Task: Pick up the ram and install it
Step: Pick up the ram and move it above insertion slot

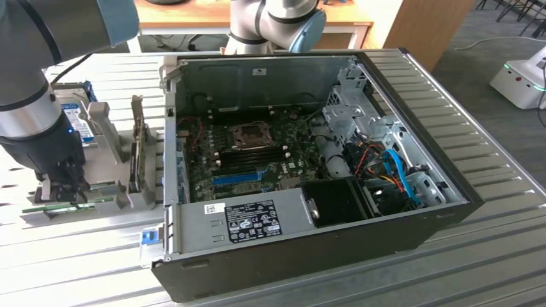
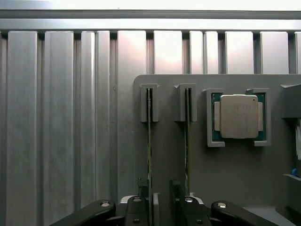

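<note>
We note grey slotted holder tray: thin green ram stick, second ram stick edge-on in slots; silver-lidded processor in recess, marking unreadable; black claw open astride first.

a robotics lab: an opened computer case on a ribbed metal surface, a wooden desk, grey carpet and a white machine behind.

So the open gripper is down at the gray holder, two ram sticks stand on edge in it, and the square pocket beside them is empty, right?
No: the wrist view shows a processor chip sitting in that pocket. The rest holds: the gripper is open at the gray holder, both ram sticks on edge.
</note>
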Controlling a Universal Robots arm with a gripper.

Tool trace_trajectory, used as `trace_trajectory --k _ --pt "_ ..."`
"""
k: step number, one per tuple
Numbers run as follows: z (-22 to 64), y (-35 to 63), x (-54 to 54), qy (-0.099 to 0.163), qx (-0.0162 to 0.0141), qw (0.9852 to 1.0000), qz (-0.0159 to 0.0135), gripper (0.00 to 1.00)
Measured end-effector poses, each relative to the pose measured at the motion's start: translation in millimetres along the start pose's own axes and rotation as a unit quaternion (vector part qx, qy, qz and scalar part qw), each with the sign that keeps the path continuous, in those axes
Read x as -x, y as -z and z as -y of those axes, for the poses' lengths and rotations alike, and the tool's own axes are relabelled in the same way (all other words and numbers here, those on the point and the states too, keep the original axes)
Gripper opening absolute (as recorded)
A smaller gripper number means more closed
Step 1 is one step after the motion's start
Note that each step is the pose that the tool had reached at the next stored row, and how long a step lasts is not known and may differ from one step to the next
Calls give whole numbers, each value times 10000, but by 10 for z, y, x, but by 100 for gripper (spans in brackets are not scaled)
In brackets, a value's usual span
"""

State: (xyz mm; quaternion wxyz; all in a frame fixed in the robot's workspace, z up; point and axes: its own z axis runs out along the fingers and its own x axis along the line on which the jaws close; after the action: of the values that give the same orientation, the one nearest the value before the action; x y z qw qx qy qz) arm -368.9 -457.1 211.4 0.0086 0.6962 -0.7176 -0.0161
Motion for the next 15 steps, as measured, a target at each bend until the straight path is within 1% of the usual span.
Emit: trace_trajectory --k 5,12,15 --pt "0 -1 -2 0 1 10000 0 31" --pt "2 0 -52 0 0 10000 0 31" --pt "2 0 -54 -1 0 10000 0 31"
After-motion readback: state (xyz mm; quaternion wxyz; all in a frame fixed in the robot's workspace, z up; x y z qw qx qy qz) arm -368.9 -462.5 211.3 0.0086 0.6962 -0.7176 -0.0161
